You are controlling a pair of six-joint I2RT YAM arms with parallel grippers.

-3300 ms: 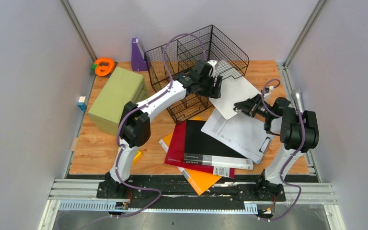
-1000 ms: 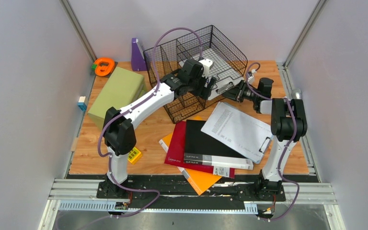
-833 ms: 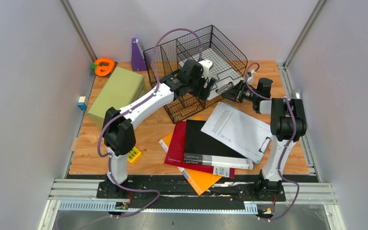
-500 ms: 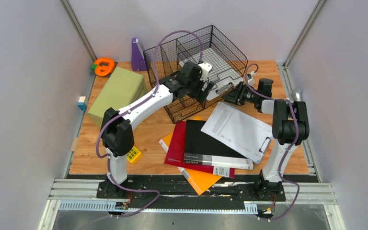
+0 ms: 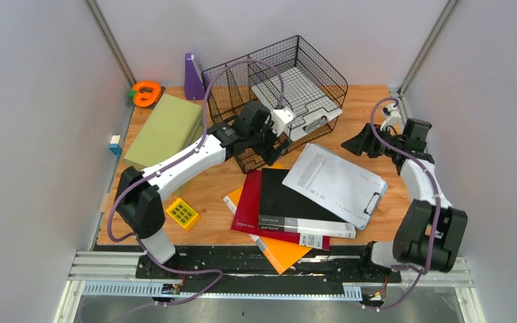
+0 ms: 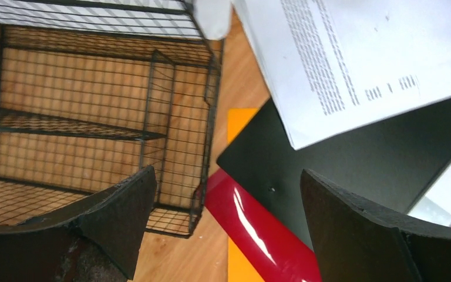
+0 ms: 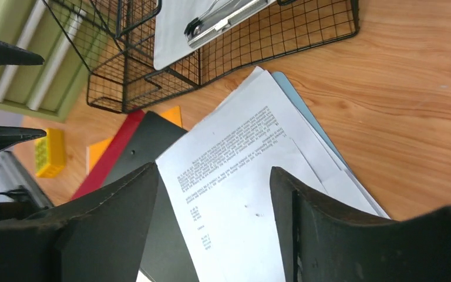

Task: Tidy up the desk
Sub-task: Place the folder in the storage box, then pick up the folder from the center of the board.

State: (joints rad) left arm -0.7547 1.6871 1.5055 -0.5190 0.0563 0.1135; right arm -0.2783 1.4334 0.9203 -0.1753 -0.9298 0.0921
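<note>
**Ana:** Look from the top. Where is the desk?

**Ben:** The desk is the big wood top between the grey walls. A black wire basket stands at the back, with a clipboard lying in it. The left gripper is at the basket's near corner. The right gripper hangs over bare wood on the right, near a printed paper.

**Ana:** What is in the way?

**Ben:** A pile in the middle: a black folder, a red folder and an orange folder. A green box sits on the left, with a yellow block near it. The most bare wood is at the back right.

**Ana:** And the left wrist camera?

**Ben:** Its fingers stand wide apart with nothing between them. Below are the basket's corner, the red and black folders and the paper's edge.

**Ana:** The right wrist camera?

**Ben:** Its fingers are apart too, holding nothing. The paper lies under them, and bare wood shows beside it.
</note>
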